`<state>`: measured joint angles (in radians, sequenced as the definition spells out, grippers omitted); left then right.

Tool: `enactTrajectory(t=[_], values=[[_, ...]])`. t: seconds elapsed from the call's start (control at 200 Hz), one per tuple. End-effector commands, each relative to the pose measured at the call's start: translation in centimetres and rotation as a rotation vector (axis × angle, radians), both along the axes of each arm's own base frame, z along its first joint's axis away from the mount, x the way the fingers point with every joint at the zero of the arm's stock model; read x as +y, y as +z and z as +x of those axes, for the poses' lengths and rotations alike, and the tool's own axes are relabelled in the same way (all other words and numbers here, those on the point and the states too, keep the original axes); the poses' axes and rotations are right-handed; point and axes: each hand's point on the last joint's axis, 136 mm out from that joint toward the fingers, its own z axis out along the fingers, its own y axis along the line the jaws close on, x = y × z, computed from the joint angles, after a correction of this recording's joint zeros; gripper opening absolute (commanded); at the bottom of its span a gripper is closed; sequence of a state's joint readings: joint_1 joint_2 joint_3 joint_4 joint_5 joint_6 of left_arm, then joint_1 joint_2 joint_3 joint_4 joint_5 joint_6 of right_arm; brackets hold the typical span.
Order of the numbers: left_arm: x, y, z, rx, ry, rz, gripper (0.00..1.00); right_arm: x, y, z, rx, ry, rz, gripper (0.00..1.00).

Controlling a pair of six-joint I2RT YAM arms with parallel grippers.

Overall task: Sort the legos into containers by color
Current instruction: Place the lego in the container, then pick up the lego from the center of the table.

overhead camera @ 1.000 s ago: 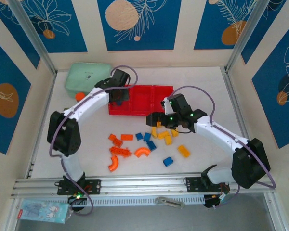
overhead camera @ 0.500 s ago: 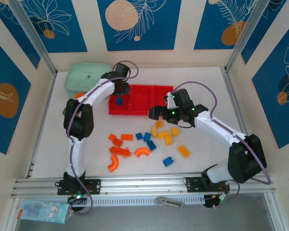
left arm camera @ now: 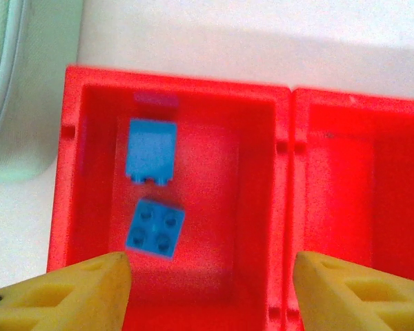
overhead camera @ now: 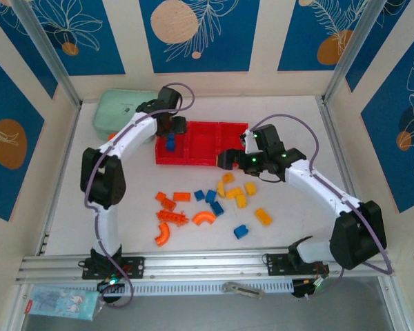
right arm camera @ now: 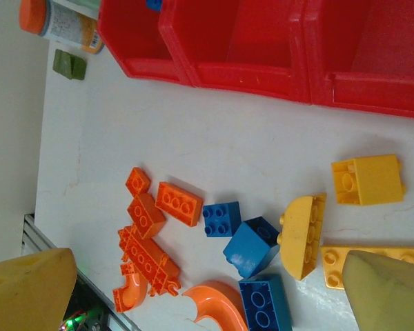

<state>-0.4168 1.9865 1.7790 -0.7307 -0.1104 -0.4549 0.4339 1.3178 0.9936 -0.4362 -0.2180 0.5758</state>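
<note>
currently two blue legos (left arm camera: 150, 152) are lying in the end compartment of the red tray (left arm camera: 290, 138), just ahead of the left gripper (left arm camera: 210, 269), whose yellow fingers (left arm camera: 69, 289) are standing wide apart with nothing between them. one brick is sitting studs up close to the fingers, the other is lying further ahead near the far wall, and both are sitting clear of the side walls. the divider rim is running just inside one finger, and the compartment beyond it is showing bare floor. a mint green case (left arm camera: 21, 89) is lying outside the other finger, near the tray's outer wall.

the right gripper (right arm camera: 207, 276) is hanging over the loose legos (right arm camera: 248, 245) on the table (right arm camera: 214, 138), its fingers (right arm camera: 386, 289) also spread and gripping nothing. orange bricks are lying toward one finger, yellow ones toward the other, blue ones between. ahead of the fingers a strip of bare table is separating the pile from the tray's near wall. an orange-capped bottle (right arm camera: 62, 24) and a dark green block (right arm camera: 69, 64) are sitting past the tray's corner.
</note>
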Motion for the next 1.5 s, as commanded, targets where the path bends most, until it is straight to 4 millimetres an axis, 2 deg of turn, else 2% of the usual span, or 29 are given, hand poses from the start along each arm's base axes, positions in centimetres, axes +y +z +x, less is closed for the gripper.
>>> enactTrajectory(t=[0.0, 0.15, 0.365, 0.495, 0.58, 0.715, 1.055, 1.35, 1.496], values=[[-1.5, 1.4, -3.3, 0.014, -0.048, -0.086, 0.64, -0.4, -0.8, -2.1, 0.054, 0.025, 0.006, 0.99], [-3.7, 0.4, -8.2, 0.045, -0.109, -0.103, 0.65, -1.1, -2.6, -3.9, 0.105, 0.025, -0.009, 0.99], [-6.0, -2.3, -14.9, 0.118, -0.128, -0.101, 0.67, -1.6, -4.6, -6.1, 0.160, 0.028, -0.020, 0.99], [-7.0, -4.3, -18.3, 0.163, -0.111, -0.104, 0.68, -1.5, -5.6, -7.4, 0.174, 0.038, -0.039, 0.99], [-7.5, -5.5, -19.8, 0.188, -0.087, -0.106, 0.68, -1.4, -6.1, -8.0, 0.173, 0.043, -0.049, 0.99], [-8.2, -7.1, -20.6, 0.203, -0.045, -0.127, 0.70, -1.5, -6.6, -8.4, 0.175, 0.040, -0.064, 0.99], [-9.7, -9.2, -20.8, 0.218, 0.032, -0.128, 0.70, -1.9, -6.1, -8.5, 0.146, 0.023, -0.062, 0.99], [-9.5, -11.1, -20.9, 0.247, 0.063, -0.060, 0.62, -1.9, -6.3, -8.5, 0.144, 0.025, -0.060, 0.99], [-10.2, -11.8, -20.8, 0.265, 0.047, -0.062, 0.57, -1.8, -6.3, -8.3, 0.143, 0.027, -0.058, 0.99]])
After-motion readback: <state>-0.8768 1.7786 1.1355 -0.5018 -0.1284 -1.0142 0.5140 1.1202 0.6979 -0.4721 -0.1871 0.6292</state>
